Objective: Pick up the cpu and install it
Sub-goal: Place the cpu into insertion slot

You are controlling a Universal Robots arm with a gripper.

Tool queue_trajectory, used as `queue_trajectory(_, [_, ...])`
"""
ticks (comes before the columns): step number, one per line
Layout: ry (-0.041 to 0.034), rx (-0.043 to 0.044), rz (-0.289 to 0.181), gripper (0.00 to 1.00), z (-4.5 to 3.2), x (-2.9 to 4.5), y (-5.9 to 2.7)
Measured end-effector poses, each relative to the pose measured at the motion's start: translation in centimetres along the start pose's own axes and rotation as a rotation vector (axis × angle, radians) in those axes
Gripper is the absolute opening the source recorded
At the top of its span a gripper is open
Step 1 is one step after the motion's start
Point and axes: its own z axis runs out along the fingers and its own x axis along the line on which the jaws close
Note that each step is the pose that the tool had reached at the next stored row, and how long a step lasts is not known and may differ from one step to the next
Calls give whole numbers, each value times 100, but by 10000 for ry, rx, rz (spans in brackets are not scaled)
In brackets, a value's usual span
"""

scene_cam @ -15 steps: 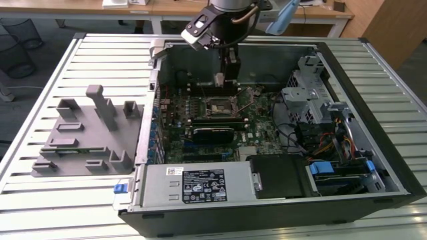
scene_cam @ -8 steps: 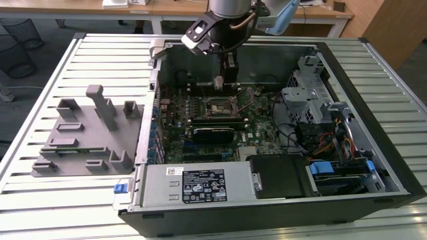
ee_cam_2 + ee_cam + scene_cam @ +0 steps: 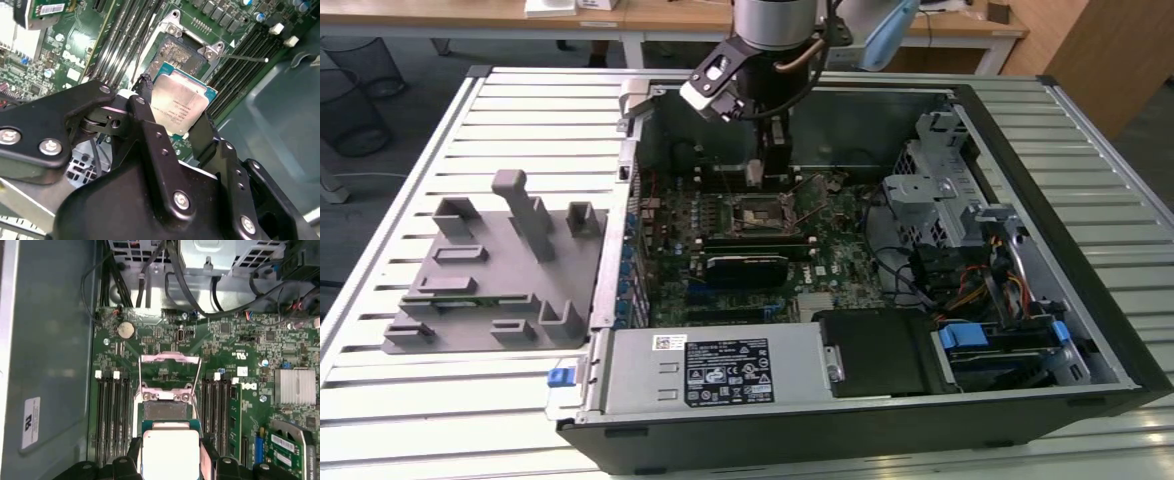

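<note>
The cpu [image 3: 179, 106] is a flat square chip with a shiny silver top and a thin blue-green edge. My gripper [image 3: 175, 109] is shut on it, one black finger [image 3: 144, 107] on each of two opposite sides. In the first wrist view the cpu [image 3: 170, 454] hangs just short of the open socket [image 3: 165, 411], whose metal load plate [image 3: 170, 369] is flipped up. In the exterior view my gripper [image 3: 770, 165] reaches down into the open computer case, above the square socket [image 3: 763, 213] on the green motherboard [image 3: 834, 262].
A grey tray [image 3: 494, 270] with upright blocks lies on the slatted table at the exterior view's left. Inside the case are a power supply [image 3: 707, 368], a drive cage [image 3: 927, 190] and cables [image 3: 961, 285]. Memory slots [image 3: 112, 405] flank the socket, and a heatsink [image 3: 295, 386] stands nearby.
</note>
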Motion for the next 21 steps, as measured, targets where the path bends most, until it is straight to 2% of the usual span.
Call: queue_trajectory(21, [-1, -2, 71, 54, 202, -17, -12])
